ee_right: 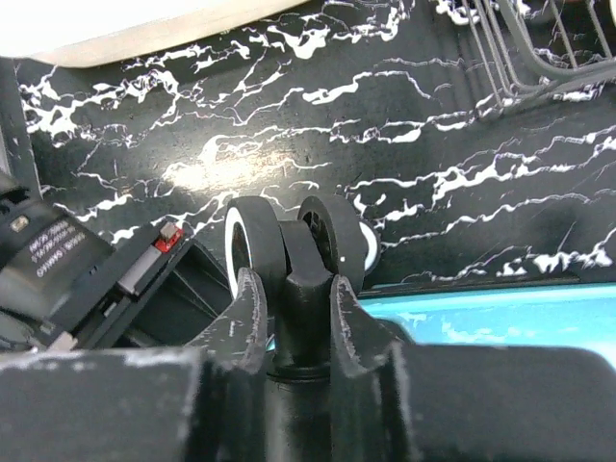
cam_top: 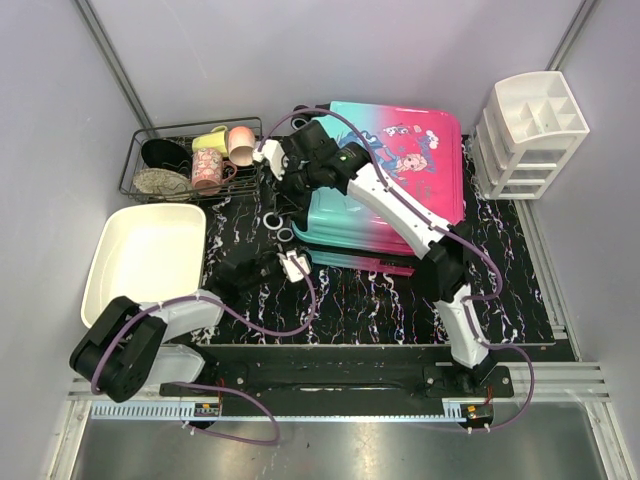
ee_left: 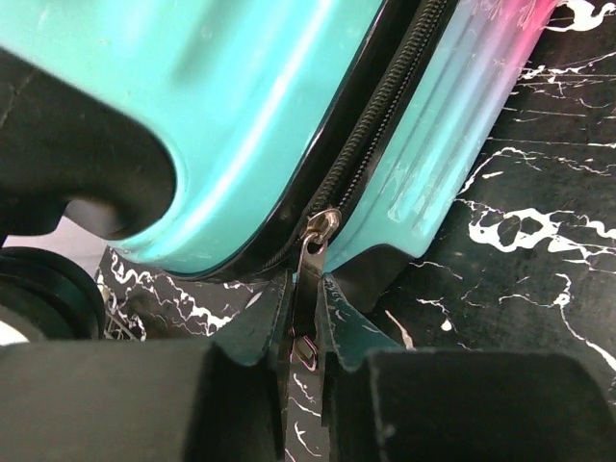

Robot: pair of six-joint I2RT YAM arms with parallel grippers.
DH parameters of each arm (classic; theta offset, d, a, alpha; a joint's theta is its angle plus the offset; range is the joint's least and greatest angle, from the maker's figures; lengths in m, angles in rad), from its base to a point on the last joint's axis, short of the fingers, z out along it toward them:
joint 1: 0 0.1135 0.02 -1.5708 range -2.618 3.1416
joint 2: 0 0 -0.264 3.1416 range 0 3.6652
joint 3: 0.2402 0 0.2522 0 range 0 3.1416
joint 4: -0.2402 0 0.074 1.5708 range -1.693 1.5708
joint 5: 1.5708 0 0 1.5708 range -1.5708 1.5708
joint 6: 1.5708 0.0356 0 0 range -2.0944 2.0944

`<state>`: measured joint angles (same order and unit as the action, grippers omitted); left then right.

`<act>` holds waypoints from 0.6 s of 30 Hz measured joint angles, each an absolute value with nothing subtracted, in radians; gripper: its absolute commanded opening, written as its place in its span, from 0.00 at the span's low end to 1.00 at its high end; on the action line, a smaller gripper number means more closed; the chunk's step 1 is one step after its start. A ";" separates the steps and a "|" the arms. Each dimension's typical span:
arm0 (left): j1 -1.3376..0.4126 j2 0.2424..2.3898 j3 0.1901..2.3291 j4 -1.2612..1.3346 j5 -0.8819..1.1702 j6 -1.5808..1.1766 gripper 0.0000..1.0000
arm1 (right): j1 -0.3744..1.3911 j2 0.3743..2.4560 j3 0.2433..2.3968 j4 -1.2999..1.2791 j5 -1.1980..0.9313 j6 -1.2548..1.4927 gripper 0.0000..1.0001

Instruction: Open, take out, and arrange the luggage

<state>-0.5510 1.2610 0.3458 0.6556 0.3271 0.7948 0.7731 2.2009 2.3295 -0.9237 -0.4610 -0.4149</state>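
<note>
Luggage point(cam_top: 410, 170): closed, flat at rear centre of worktop point(cam_top: 360, 295). Shell rigid, slick, bulky; probably light. Holds: zip pull point(ee_left: 310, 258), pinched in left gripper point(ee_left: 306, 289) jaws. Right gripper jaws closing on wheel fork point(ee_right: 289, 241).

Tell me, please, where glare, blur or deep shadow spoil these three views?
Top external: even light, sharp throughout, no strong glare. Left wrist: white sheen streaks the luggage's teal shell; the zipper pull is crisp, the left tool around it dark and soft. Right wrist: a bright glare patch on the mat; the right tool, closing on the caster, looks soft near the bottom edge.
</note>
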 measured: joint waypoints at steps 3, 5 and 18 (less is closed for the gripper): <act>-0.517 1.276 0.324 0.715 0.374 0.809 0.00 | 0.770 2.159 2.255 -0.876 -0.474 -0.475 0.00; -0.499 1.286 0.308 0.755 0.395 0.817 0.00 | 0.770 2.125 2.201 -0.850 -0.488 -0.511 0.00; -0.409 1.413 0.285 0.974 0.581 0.912 0.00 | 0.765 1.911 1.896 -0.799 -0.543 -0.657 0.00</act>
<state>-0.4088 1.4128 0.2852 0.9741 0.5808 0.9115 0.7647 1.9106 1.8957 -0.7986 -0.5434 -0.6575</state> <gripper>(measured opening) 0.146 0.125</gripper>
